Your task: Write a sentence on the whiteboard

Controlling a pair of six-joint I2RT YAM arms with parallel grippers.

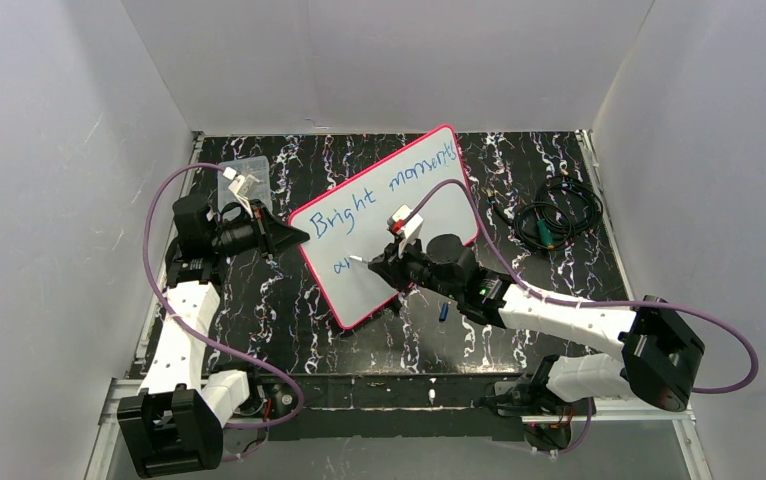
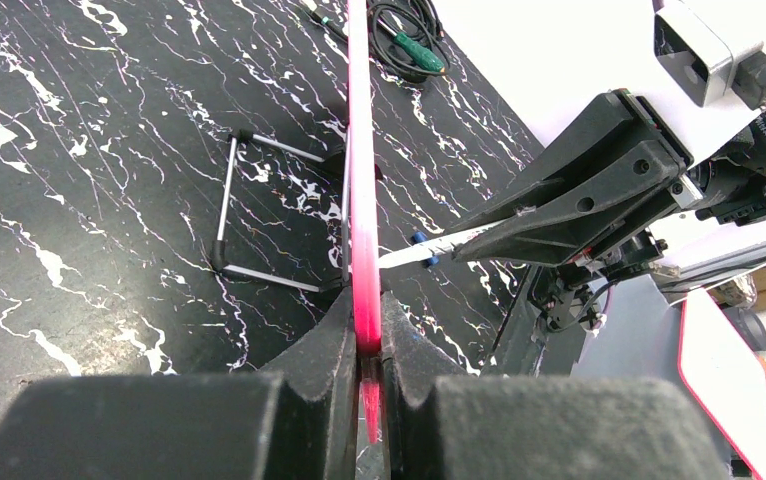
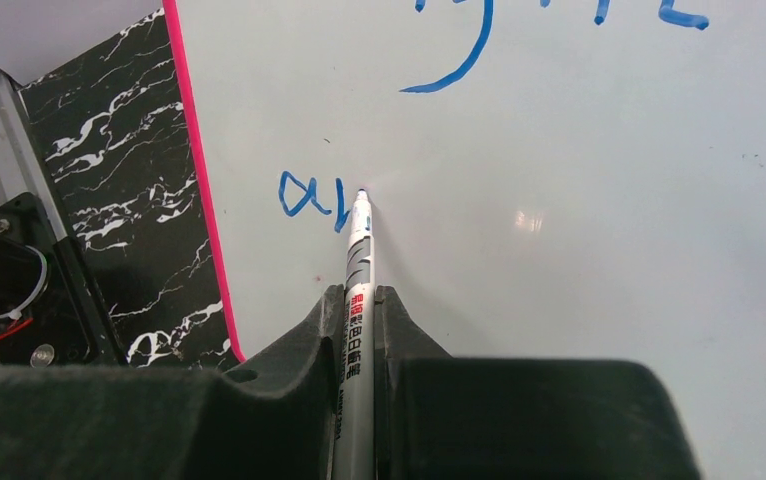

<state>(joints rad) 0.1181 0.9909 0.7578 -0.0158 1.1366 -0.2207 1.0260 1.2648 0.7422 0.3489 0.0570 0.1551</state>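
Observation:
The whiteboard (image 1: pixel 429 215), white with a pink-red rim, stands tilted on a wire stand at mid table. The sentence (image 1: pixel 384 190) so reads "Bright moments" in blue on the upper line, with "a" and a stroke (image 3: pixel 311 195) below it. My left gripper (image 1: pixel 294 237) is shut on the board's left rim (image 2: pixel 363 300), seen edge-on. My right gripper (image 1: pixel 384 265) is shut on a white marker (image 3: pixel 359 300), whose blue tip (image 3: pixel 362 193) touches the board beside the stroke. The marker also shows in the left wrist view (image 2: pixel 429 250).
A clear plastic box (image 1: pixel 242 180) sits at the back left behind the left gripper. A coil of black cable with a green plug (image 1: pixel 549 215) lies at the right. A small blue marker cap (image 1: pixel 443 311) lies on the black marbled table under the right arm. The wire stand (image 2: pixel 249 205) props the board.

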